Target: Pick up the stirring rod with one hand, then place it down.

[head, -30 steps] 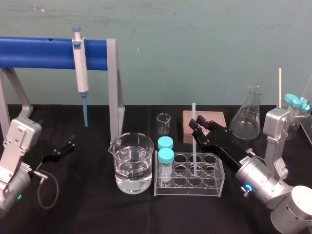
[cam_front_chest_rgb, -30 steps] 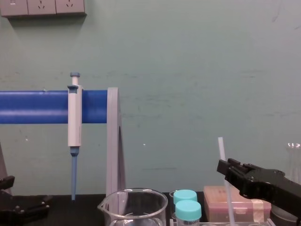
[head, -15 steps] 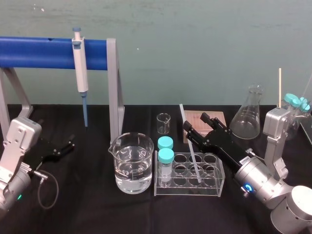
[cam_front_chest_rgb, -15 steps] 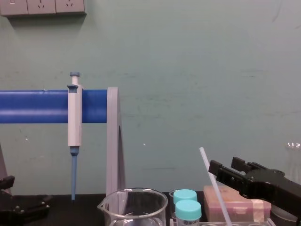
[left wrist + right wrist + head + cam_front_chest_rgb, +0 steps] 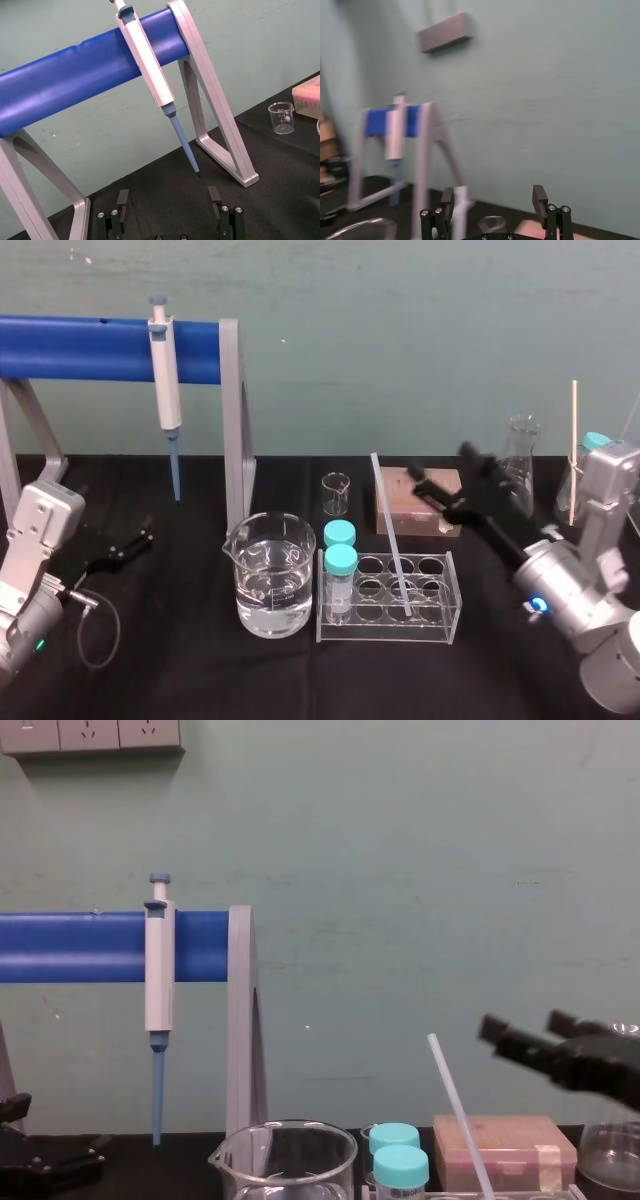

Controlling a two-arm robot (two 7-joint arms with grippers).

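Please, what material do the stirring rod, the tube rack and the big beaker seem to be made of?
The stirring rod: milky, half-clear white, smooth; plastic or frosted glass, I cannot tell which. The rack: clear, flat-walled with sharp edges, probably acrylic. The beaker: clear and glossy with a pouring lip, likely glass.

Right end effector (image 5: 440, 468) raised, fingers spread (angled leftward); left end effector (image 5: 137, 541) parked low, spread.

The black table (image 5: 200, 670) bears the stand (image 5: 232, 420), beaker (image 5: 268, 575), rack (image 5: 390, 602), small beaker (image 5: 336, 494), box (image 5: 398, 510) and flask (image 5: 524, 440); all upright.
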